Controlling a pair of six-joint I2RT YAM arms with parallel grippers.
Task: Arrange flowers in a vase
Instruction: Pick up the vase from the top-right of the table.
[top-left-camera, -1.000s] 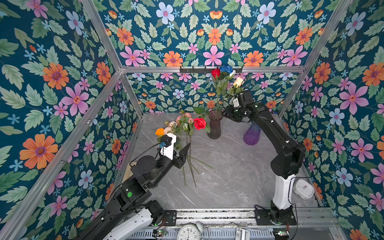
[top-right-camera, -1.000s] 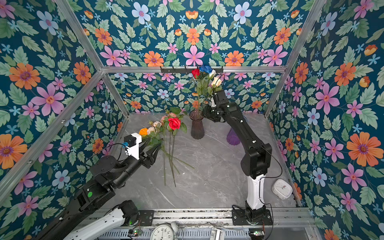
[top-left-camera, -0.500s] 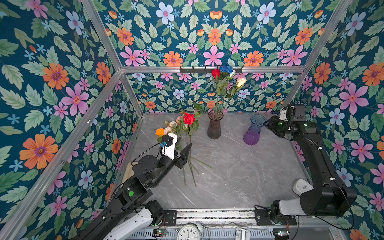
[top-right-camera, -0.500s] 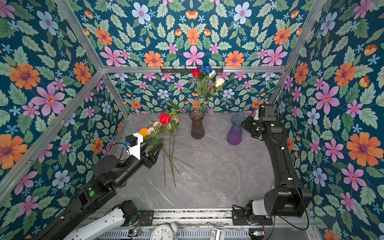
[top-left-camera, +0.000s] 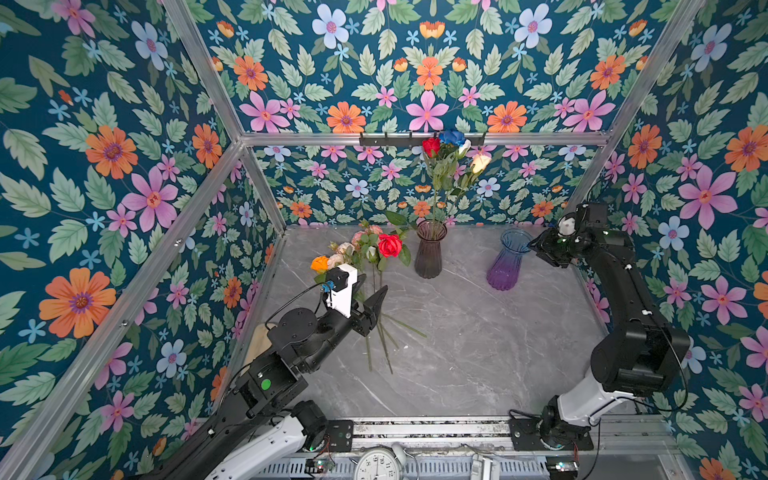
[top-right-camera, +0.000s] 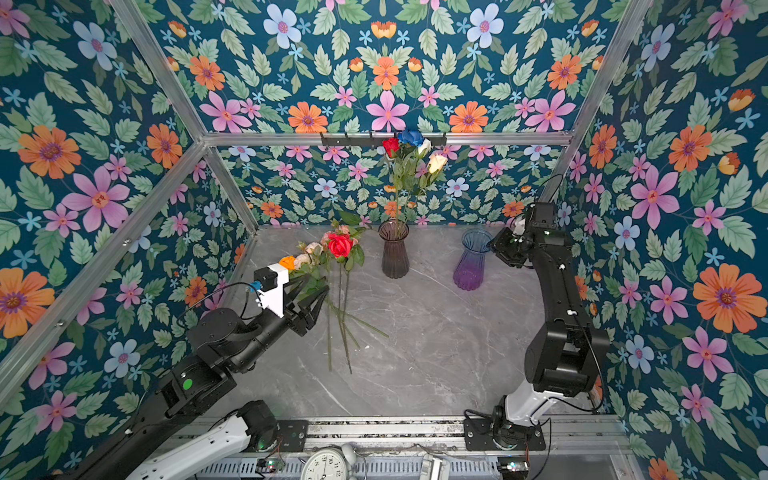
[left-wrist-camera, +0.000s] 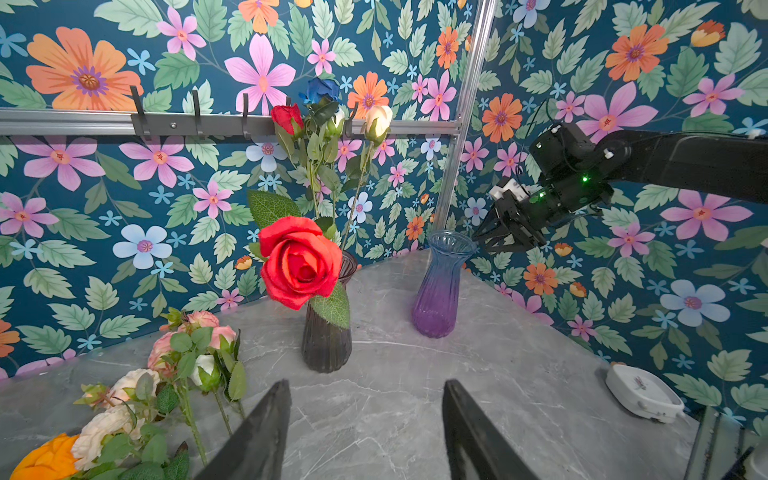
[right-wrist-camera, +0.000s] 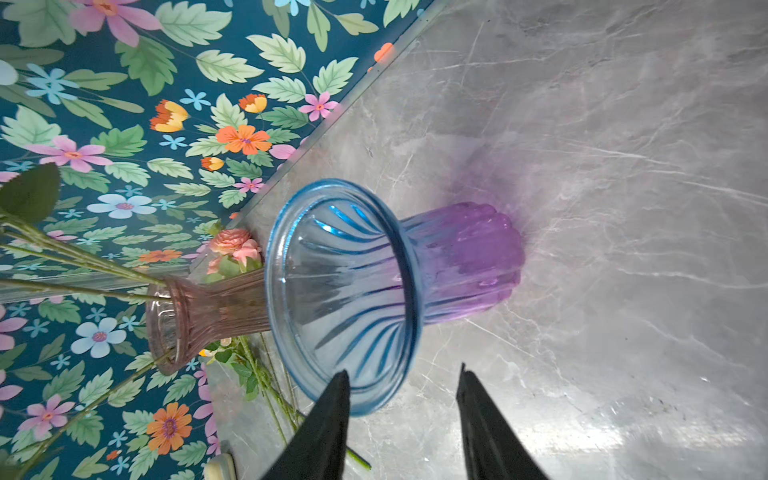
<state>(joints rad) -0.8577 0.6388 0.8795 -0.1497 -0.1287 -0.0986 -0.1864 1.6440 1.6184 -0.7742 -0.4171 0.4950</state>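
A dark ribbed vase (top-left-camera: 430, 253) (top-right-camera: 394, 253) stands at the back of the grey table and holds red, blue, white and cream flowers (top-left-camera: 451, 151). More flowers (top-left-camera: 353, 253) (left-wrist-camera: 174, 374) lie in a pile at the left, with a red rose (top-left-camera: 389, 245) (left-wrist-camera: 300, 261) raised above them. My left gripper (top-left-camera: 372, 284) (top-right-camera: 316, 286) (left-wrist-camera: 365, 384) hovers open over their stems with nothing between its fingers. A blue-to-purple vase (top-left-camera: 505, 262) (right-wrist-camera: 465, 257) stands empty to the right. My right gripper (top-left-camera: 534, 247) (right-wrist-camera: 403, 372) is open right at its rim.
Flowered walls close in the table on three sides. A rail of hooks (top-left-camera: 386, 140) runs along the back wall. A white flat device (left-wrist-camera: 642, 392) lies near the right wall. A clock (top-left-camera: 376, 465) sits on the front rail.
My right arm swung away from the bouquet in the dark vase to the blue-purple vase's rim and narrowed its jaws slightly. The raised red rose swayed. The left arm stayed put.
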